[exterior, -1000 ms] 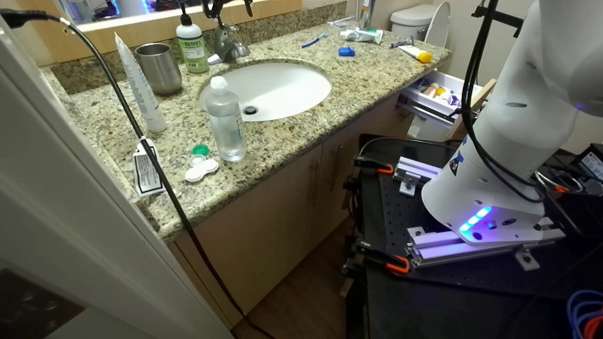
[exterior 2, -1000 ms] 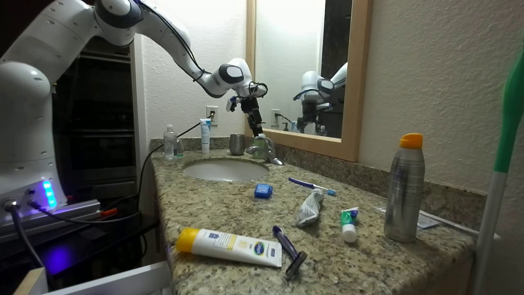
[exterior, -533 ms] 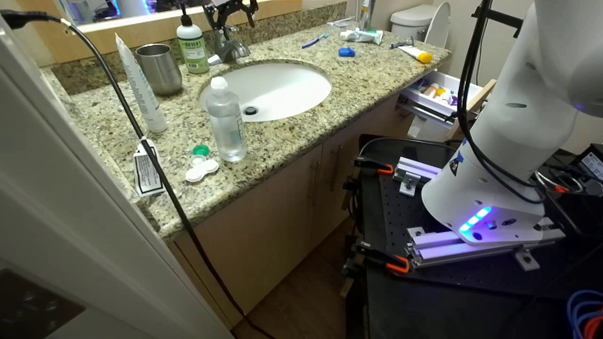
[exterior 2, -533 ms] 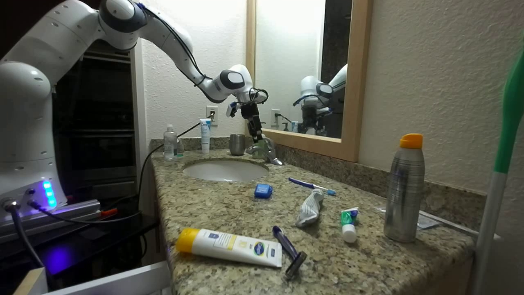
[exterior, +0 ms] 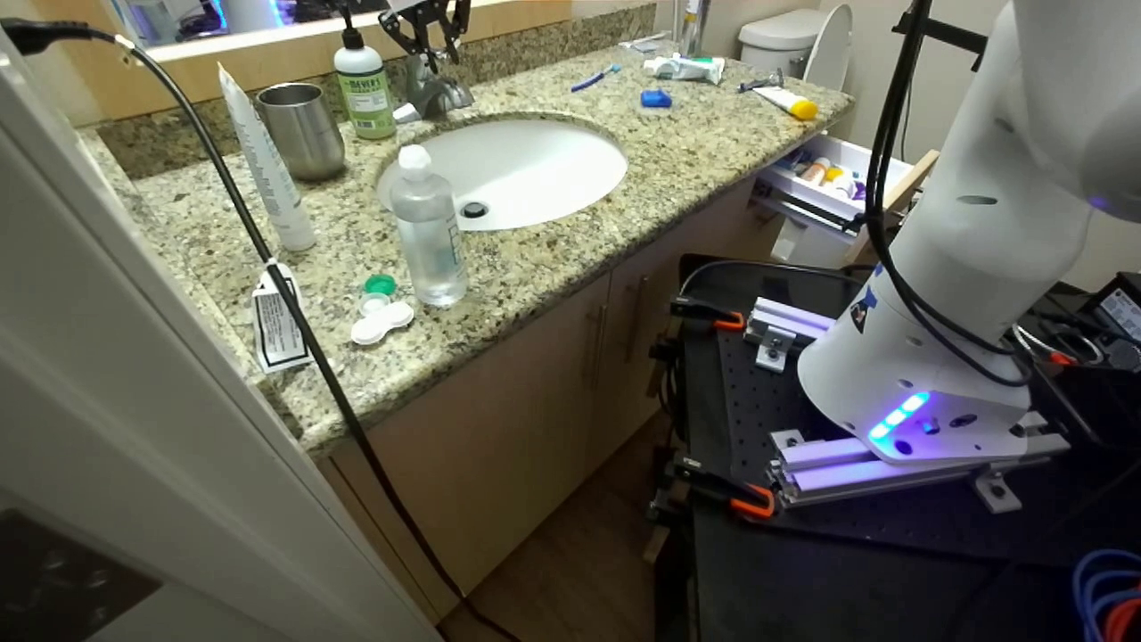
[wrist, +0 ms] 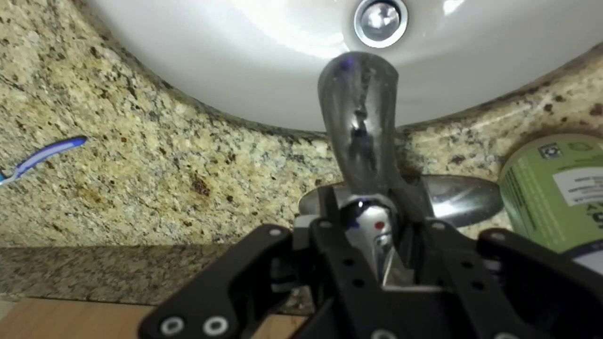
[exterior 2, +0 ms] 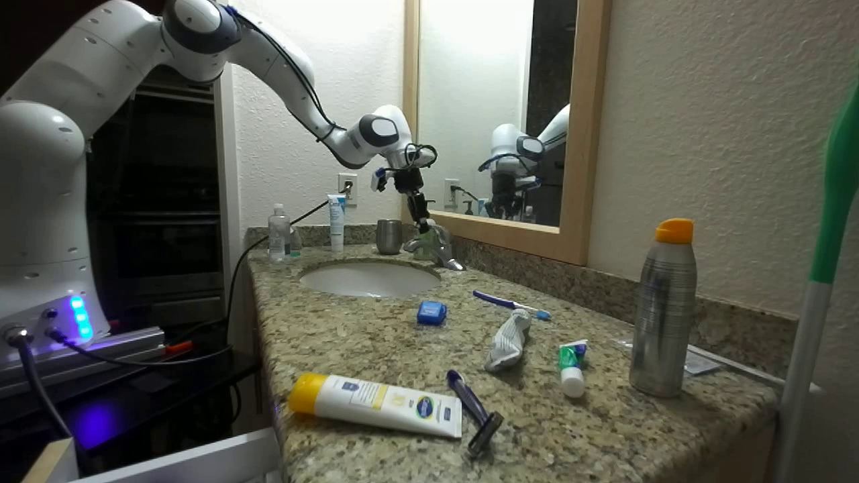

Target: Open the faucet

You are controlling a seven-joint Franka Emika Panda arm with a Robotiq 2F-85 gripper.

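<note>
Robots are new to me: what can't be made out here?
Wrist view: the faucet's handle, partly hidden by the hand; contact unclear.
Wrist view: pump bottle, cut off by right edge.
Wrist view: toothbrush, cut off by left edge.
In an exterior view: drawer, cut off by bottom edge.

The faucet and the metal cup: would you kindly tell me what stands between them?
A green-labelled pump bottle stands between the faucet and the metal cup, as seen in an exterior view.
</note>
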